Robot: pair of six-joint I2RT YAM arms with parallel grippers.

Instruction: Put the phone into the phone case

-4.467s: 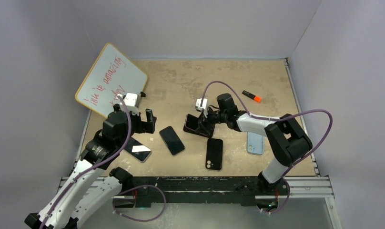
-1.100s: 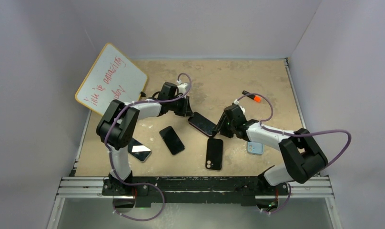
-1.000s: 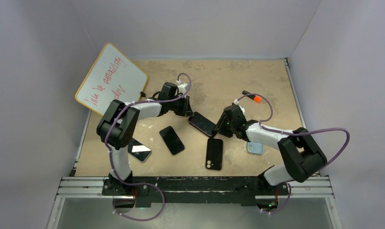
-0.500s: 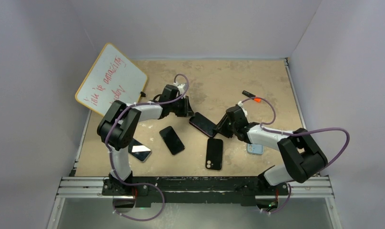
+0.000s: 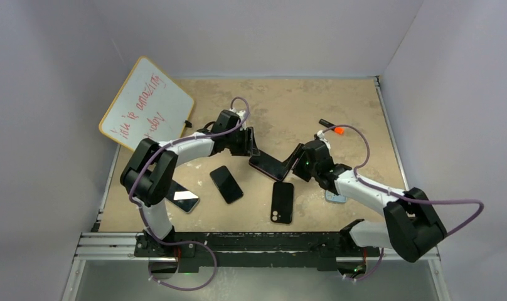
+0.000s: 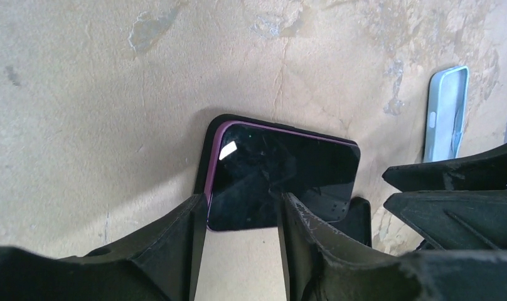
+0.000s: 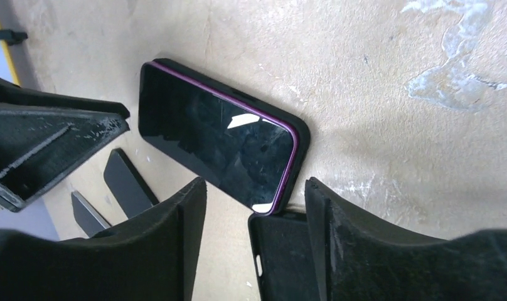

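The phone [image 5: 267, 164] lies screen up near the centre of the table [image 5: 301, 100], its purple edge framed by the black phone case [image 7: 302, 135] beneath it. In the left wrist view the case rim [image 6: 205, 150] shows along one short end and along the far long side of the phone [image 6: 282, 179]; in the right wrist view it wraps the opposite short end of the phone [image 7: 219, 135]. Whether the phone is fully seated cannot be determined. The left gripper [image 5: 250, 143] is positioned at the far-left end of the phone with its jaws apart and gripping nothing; in its wrist view the left gripper [image 6: 241, 207] frames the near edge of the screen. The right gripper [image 5: 296, 160] is positioned at the opposite end, jaws likewise spread and empty; in its wrist view the right gripper [image 7: 256, 188] straddles the near corner of the case. Near the phone lie a second black case [image 5: 282, 202], a black handset [image 5: 226, 184] and a reflective handset [image 5: 184, 200]. A light blue case [image 6: 445, 110] lies under the right arm, an orange marker [image 5: 332, 127] lies beyond it, and a whiteboard [image 5: 147, 103] leans at the left wall
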